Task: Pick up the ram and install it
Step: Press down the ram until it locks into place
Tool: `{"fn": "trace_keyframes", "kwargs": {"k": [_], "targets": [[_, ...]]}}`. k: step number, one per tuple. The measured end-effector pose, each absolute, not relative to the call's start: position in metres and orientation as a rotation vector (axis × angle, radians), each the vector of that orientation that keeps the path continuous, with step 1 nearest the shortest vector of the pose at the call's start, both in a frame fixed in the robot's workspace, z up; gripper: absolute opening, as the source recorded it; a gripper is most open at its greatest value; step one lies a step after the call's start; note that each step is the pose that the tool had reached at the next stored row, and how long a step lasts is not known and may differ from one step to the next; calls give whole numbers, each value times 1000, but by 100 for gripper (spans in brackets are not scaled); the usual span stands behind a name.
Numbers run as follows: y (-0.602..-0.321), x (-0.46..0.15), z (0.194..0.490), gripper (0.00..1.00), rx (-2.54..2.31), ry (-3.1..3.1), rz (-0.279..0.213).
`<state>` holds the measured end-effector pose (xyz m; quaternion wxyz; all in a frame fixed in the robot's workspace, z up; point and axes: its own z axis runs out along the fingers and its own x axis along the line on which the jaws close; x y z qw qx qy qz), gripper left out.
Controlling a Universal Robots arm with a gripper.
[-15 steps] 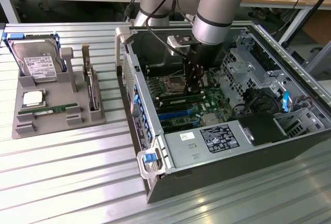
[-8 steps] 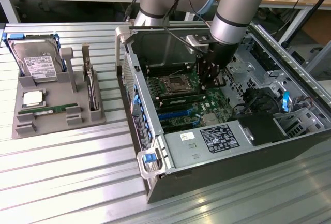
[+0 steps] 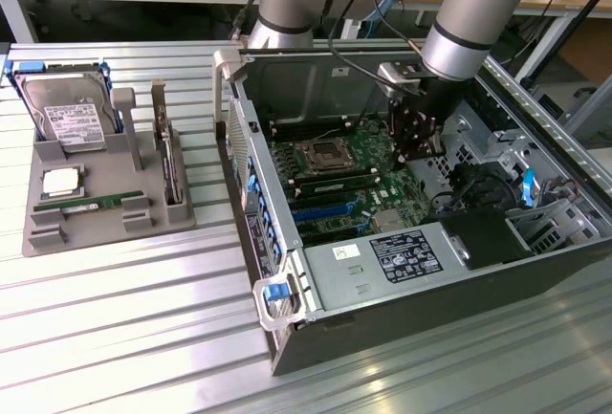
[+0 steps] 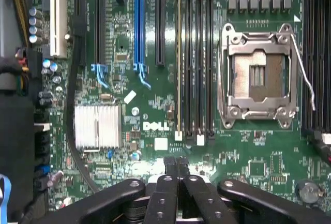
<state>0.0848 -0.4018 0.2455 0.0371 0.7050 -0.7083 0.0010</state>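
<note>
The ram (image 3: 330,185) already sits in a slot beside the empty CPU socket (image 3: 320,154), centre of the exterior frame, long axis running toward that frame's right; a twin stick (image 3: 84,206) lies on the grey tray (image 3: 38,170) at left. The gripper (image 3: 413,141) hangs over the motherboard (image 4: 155,105), jaws shut together, holding nothing. Doing this well likely means pressing evenly along the stick's top edge.
</note>
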Motion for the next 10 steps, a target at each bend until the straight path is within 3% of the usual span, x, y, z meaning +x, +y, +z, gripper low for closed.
{"fn": "trace_keyframes", "kwargs": {"k": [10], "targets": [[-402, 124, 254, 11, 2163, -2173, 1]]}}
